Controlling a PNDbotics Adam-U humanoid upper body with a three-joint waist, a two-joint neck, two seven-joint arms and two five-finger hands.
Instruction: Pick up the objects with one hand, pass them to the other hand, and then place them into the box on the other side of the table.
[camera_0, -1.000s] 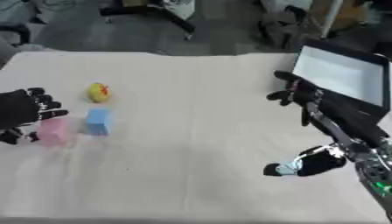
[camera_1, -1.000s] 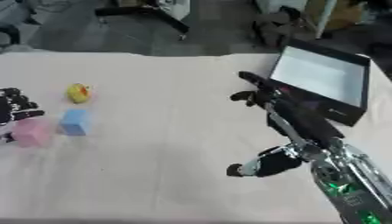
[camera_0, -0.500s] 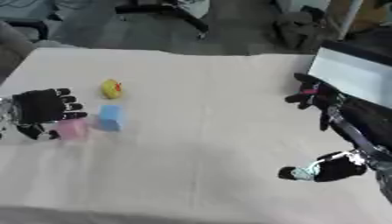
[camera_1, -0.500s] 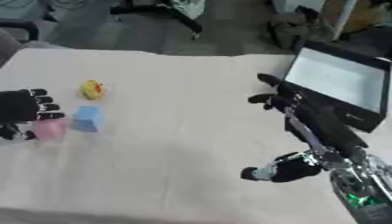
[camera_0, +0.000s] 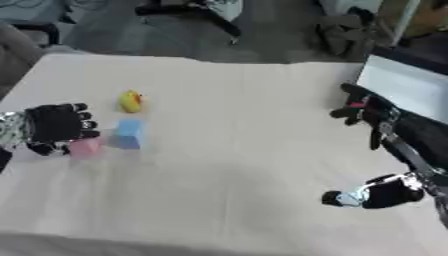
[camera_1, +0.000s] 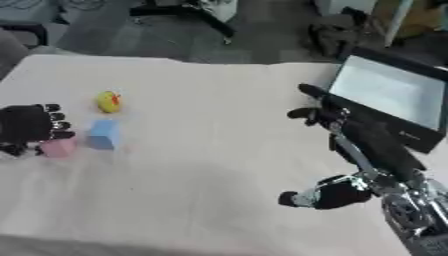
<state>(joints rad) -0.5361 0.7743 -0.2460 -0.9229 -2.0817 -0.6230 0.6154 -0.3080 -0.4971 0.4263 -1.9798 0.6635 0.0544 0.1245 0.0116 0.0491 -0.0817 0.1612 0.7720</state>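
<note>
The black box with a white inner floor (camera_1: 385, 95) is shown almost whole in the right eye view, standing on the cream tablecloth-covered table (camera_1: 210, 150) at the right edge; in the left eye view it is cut off by the frame. A fuller stretch of the left forearm is seen only in the left eye view.

The black left hand (camera_0: 54, 125) is held low over the table at the left side, fingers curled partway and spread, with nothing seen held. The small pink block (camera_0: 85, 148) lies just below the fingertips, touching or nearly touching them; which cannot be told. The light blue cube (camera_0: 129, 134) sits just beyond the fingertips, toward the table's middle. The small yellow duck toy (camera_0: 130, 100) stands further off, past the blue cube, its orange beak pointing to the right.

The right hand (camera_1: 319, 196) is seen near the lower right, fingers curled and empty.
</note>
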